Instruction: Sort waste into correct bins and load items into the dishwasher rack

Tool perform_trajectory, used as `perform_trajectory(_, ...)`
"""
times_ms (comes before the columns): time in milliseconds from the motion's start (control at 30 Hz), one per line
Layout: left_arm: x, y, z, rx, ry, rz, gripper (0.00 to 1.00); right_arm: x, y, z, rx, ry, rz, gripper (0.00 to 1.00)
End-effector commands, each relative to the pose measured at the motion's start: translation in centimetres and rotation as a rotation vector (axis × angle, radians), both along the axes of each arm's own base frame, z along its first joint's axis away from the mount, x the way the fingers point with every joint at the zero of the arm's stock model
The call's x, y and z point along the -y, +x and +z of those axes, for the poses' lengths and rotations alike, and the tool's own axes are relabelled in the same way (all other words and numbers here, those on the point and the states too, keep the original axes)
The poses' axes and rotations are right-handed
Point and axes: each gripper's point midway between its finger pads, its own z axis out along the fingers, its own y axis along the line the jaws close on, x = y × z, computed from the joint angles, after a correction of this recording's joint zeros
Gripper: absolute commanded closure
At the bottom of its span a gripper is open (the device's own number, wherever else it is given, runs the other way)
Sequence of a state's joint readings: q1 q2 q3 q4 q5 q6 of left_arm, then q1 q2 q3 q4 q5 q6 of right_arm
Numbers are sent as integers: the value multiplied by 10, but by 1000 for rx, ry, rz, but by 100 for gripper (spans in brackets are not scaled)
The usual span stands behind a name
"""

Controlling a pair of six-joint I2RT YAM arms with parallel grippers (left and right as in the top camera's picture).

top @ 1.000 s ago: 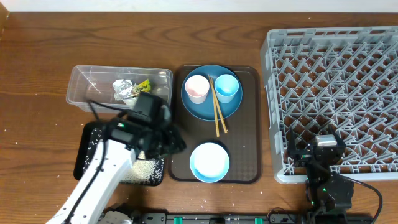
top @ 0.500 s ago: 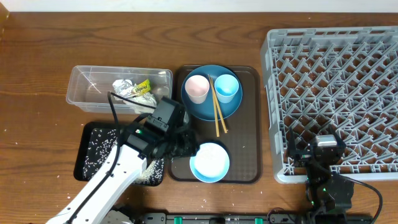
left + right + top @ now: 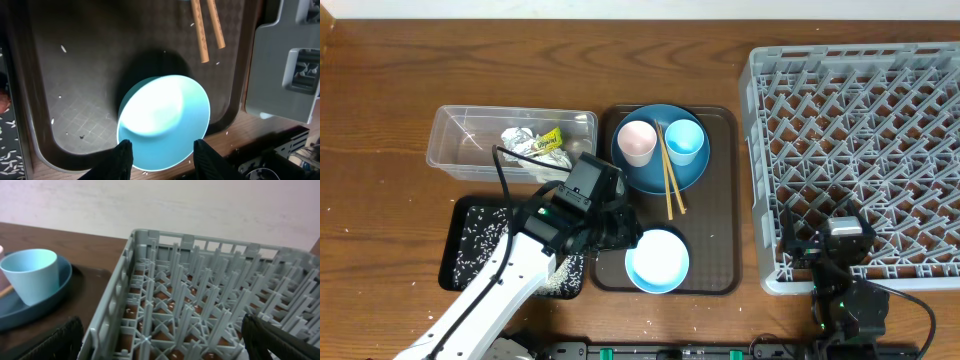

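The light-blue bowl (image 3: 657, 260) (image 3: 165, 120) sits upright at the front of the brown serving tray (image 3: 720, 200). My left gripper (image 3: 620, 232) (image 3: 165, 160) hovers over the bowl's near rim, open, with nothing held between its black fingers (image 3: 122, 160). Behind the bowl the blue plate (image 3: 660, 170) carries the pink cup (image 3: 637, 142) and the blue cup (image 3: 684, 140) (image 3: 30, 275), with the chopsticks (image 3: 670, 185) (image 3: 207, 25) lying across its front edge. My right gripper (image 3: 830, 235) (image 3: 167, 340) stands wide open over the front-left corner of the grey dishwasher rack (image 3: 860, 140) (image 3: 200, 310).
The clear tub (image 3: 460, 130) at the left holds crumpled foil (image 3: 520, 145) and a green-yellow wrapper (image 3: 551, 139). In front of it the black tray (image 3: 465, 245) holds scattered rice. A few rice grains lie on the brown tray (image 3: 75, 75) and the wood.
My left arm has swung right from over the black tray to over the brown tray beside the bowl. The right arm has not moved.
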State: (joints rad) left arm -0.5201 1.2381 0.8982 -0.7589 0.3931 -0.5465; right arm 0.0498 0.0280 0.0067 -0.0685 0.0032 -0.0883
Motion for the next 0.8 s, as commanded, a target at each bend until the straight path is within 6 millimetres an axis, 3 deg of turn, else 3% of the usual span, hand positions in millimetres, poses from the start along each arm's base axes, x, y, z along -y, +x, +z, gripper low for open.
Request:
perform_trajectory(0, 5, 3, 11, 17, -28, -9, 58, -9, -1, 4, 12, 93, 50, 1)
perform_trajectory(133, 6, 3, 11, 18, -29, -8, 58, -42, -8, 6, -8, 143, 243, 1)
perform_trajectory(267, 6, 4, 13, 26, -33, -9, 58, -49, -17, 29, -38, 244, 277, 1)
perform_trajectory(600, 6, 4, 15, 19, -42, 18, 54, -52, -66, 166, -145, 323, 283, 1)
perform_trajectory(667, 7, 6, 16, 14, -52, 41, 55, -52, -73, 184, -222, 304, 282, 1)
perform_trajectory(767, 9, 8, 20, 17, -64, 60, 55, -53, -82, 190, -376, 277, 277, 1)
